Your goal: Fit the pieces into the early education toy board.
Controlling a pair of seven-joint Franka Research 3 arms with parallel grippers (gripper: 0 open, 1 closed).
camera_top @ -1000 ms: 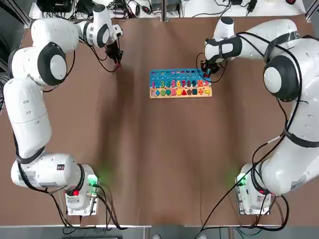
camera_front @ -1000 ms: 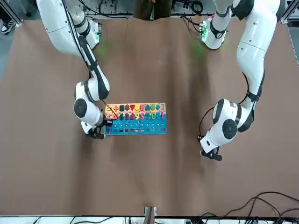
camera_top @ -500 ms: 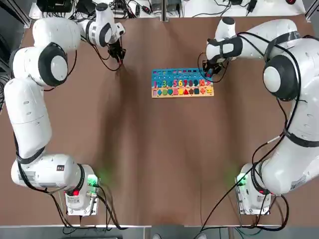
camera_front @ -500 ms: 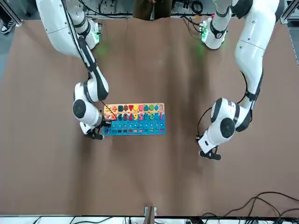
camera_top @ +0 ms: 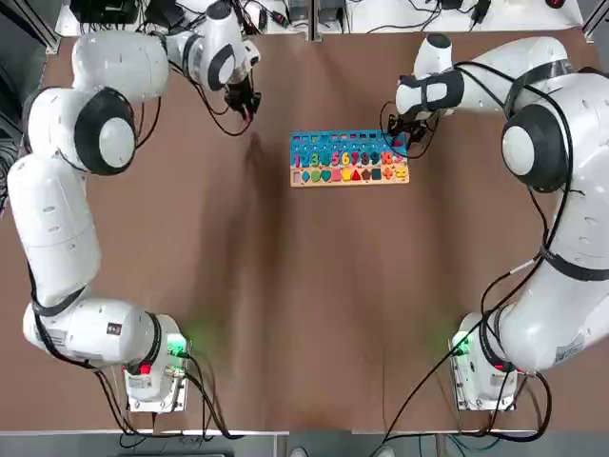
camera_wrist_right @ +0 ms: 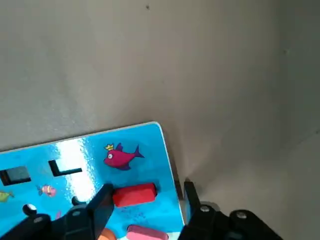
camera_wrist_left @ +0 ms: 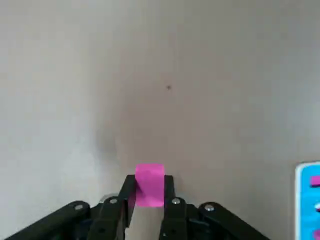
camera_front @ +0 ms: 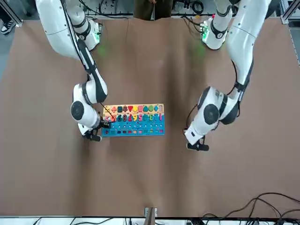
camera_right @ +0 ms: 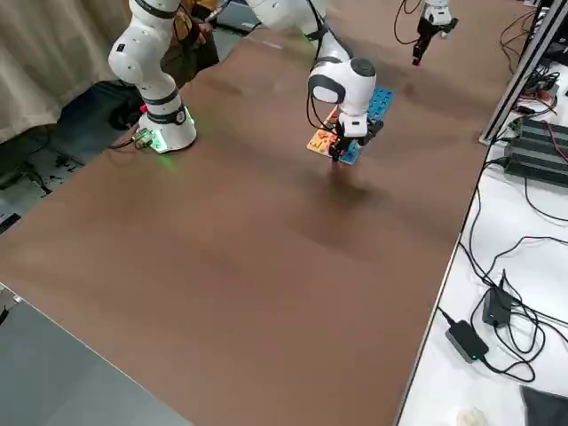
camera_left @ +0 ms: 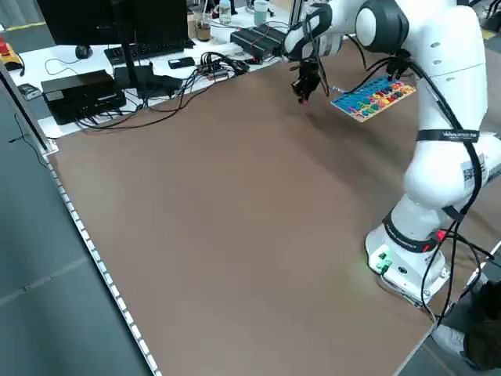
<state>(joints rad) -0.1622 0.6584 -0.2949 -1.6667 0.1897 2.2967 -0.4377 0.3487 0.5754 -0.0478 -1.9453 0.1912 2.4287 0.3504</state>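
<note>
Surface: a wide brown table [camera_top: 304, 286], bare over most of its area.
Room: a white bench with cables, a monitor and black boxes [camera_left: 117, 70] runs along the far edge; a grey floor lies past the table's sides.
Left gripper: the left gripper [camera_top: 245, 103] hangs over the far left part of the table, well apart from the board, its fingers [camera_wrist_left: 127, 192] pinched on a pink piece [camera_wrist_left: 149, 185].
Board: the early education toy board [camera_top: 349, 159] lies flat at the far middle, long axis running left to right, blue half towards the far edge and tan wooden edge towards the arm bases.
Open room: bare table all round the board, most of it on the near side.
Right gripper: the right gripper [camera_top: 400, 143] is at the board's far right corner, fingers spread wide with the corner between them; a red piece [camera_wrist_right: 134, 194] sits in the blue surface there, untouched.
Board corner: a pink fish picture [camera_wrist_right: 120, 155] is printed beside the red piece.
</note>
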